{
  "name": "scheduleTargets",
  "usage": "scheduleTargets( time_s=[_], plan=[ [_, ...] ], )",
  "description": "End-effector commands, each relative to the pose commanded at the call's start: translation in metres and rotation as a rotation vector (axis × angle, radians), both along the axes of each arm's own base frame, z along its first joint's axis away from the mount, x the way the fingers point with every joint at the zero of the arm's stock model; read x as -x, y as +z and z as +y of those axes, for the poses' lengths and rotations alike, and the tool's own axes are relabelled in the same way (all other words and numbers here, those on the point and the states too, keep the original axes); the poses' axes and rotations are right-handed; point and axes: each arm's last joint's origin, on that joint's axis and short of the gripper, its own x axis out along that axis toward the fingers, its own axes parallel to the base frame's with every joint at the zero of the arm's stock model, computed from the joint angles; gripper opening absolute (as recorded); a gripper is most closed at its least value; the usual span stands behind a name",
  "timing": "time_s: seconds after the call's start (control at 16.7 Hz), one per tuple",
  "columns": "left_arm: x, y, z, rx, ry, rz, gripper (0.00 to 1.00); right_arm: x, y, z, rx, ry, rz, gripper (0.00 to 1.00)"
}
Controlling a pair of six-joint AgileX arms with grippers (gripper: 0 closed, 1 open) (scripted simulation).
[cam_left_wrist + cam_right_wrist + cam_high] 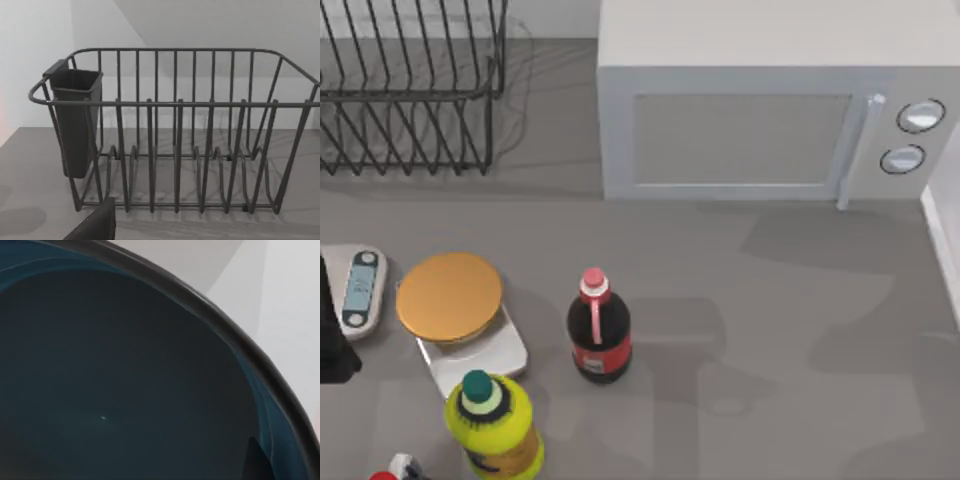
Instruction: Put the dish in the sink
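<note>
Blue dish (125,380) sits close under the right wrist cam, dark rim curving past; its place on the bench can't be told. Looks stiff, glazed, prob slippery and breakable: best pinched at the rim. Jaw state: can't tell.

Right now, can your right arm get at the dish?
Probably yes: my right wrist view looks into the dish close up, nothing between. My left arm faces the dish rack.
</note>
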Motion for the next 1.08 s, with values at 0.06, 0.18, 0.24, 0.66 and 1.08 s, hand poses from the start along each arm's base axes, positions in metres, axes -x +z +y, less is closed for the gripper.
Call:
scheduleTargets(
  time_s=[0.06,0.18,0.24,0.66,1.08],
  plan=[
    [0.0,0.0,0.0,0.0,0.0,0.0,1.0,-0.003,-0.002,0.002,-0.007,0.01,0.0,0.0],
    [0.0,0.0,0.0,0.0,0.0,0.0,1.0,-0.012,-0.012,0.011,-0.031,0.047,-0.001,0.0],
    [0.0,0.0,0.0,0.0,0.0,0.0,1.0,-0.019,-0.02,0.016,-0.046,0.068,0.0,0.0],
    [0.0,0.0,0.0,0.0,0.0,0.0,1.0,-0.026,-0.113,0.025,-0.058,0.105,-0.01,0.0],
    [0.0,0.0,0.0,0.0,0.0,0.0,1.0,0.002,-0.149,-0.001,0.005,-0.007,-0.003,0.0]
  ],
)
